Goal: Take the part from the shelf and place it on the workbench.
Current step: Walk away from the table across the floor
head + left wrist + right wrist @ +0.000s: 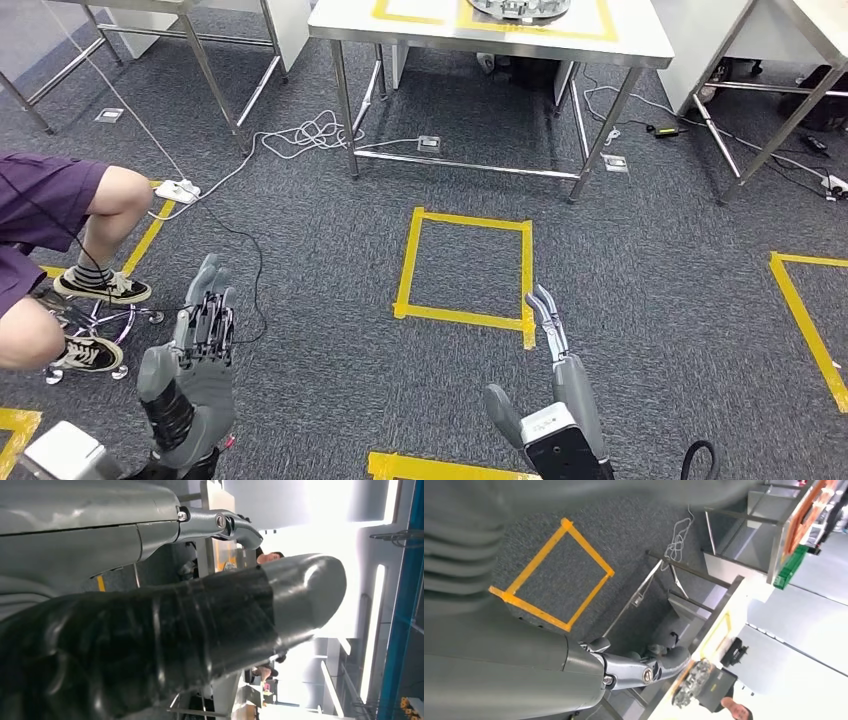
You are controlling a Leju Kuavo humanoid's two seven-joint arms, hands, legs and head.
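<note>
Two robot hands show low in the head view. The left hand (200,335) is raised with its fingers straight and close together, pointing away from the robot; it holds nothing. The right hand (553,375) also has its fingers extended forward, thumb off to one side, and nothing in it. Both hang over the grey carpet (640,280), not touching anything.

One part (520,8): a grey metal piece, round-looking, cut off by the upper edge of the head view. It lies on the white workbench (640,40) straight ahead, inside a yellow tape outline on the top. From the right wrist view it reads as a flat disc-like casting (692,681) lying on the bench surface; I cannot tell a long axis or a facing direction from either view.

Tables counted in the head view: three, the workbench in the middle, one steel-framed table (140,20) at far left and another (790,60) at far right.

Yellow tape squares on the carpet: one full square (466,270) between the robot and the workbench, and parts of others (805,320) to the right, at the bottom centre, at the bottom left and by the seated person at the left.

One person (60,230) sits at the left, a purple garment, bare knee and dark shoes with white soles showing, just beside the left hand. A white cable (300,135) lies coiled near the workbench leg, joined to a white power strip (176,190). A thin black cable (245,270) runs across the carpet near the left hand.
</note>
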